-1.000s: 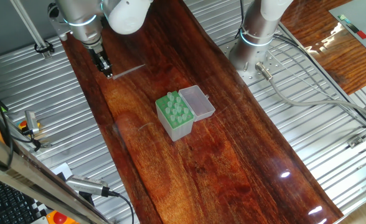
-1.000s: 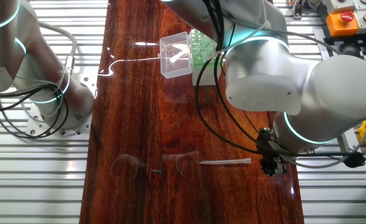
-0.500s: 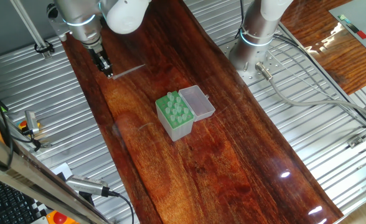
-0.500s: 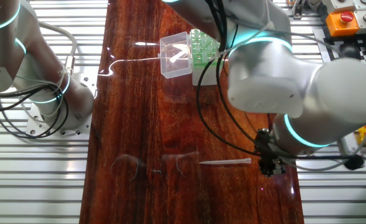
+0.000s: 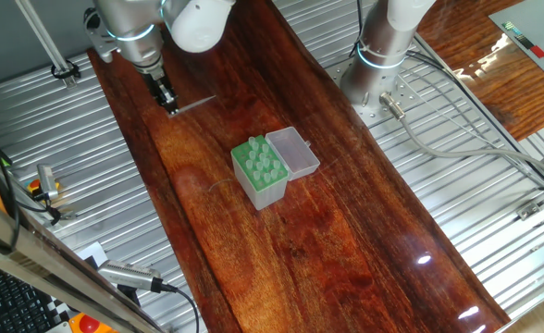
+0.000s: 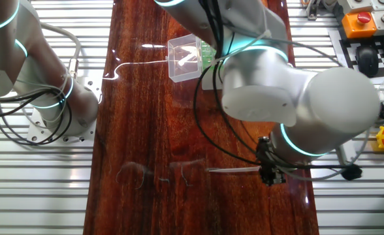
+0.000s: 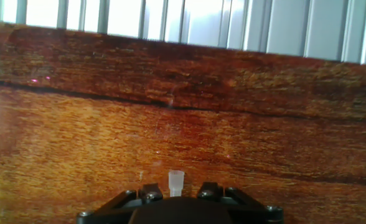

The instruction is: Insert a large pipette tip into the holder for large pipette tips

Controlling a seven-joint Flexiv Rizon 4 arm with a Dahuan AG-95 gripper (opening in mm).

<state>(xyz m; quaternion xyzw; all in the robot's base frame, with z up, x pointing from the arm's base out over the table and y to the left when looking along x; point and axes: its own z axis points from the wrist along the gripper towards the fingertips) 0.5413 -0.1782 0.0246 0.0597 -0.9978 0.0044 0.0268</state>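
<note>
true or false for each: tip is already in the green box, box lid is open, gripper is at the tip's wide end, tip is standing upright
1. The large pipette tip is already in the holder. False: it lies on the table, apart from it.
2. The holder's clear lid is open. True.
3. The gripper is at the tip's wide end. True.
4. The tip stands upright. False: it lies flat.
</note>
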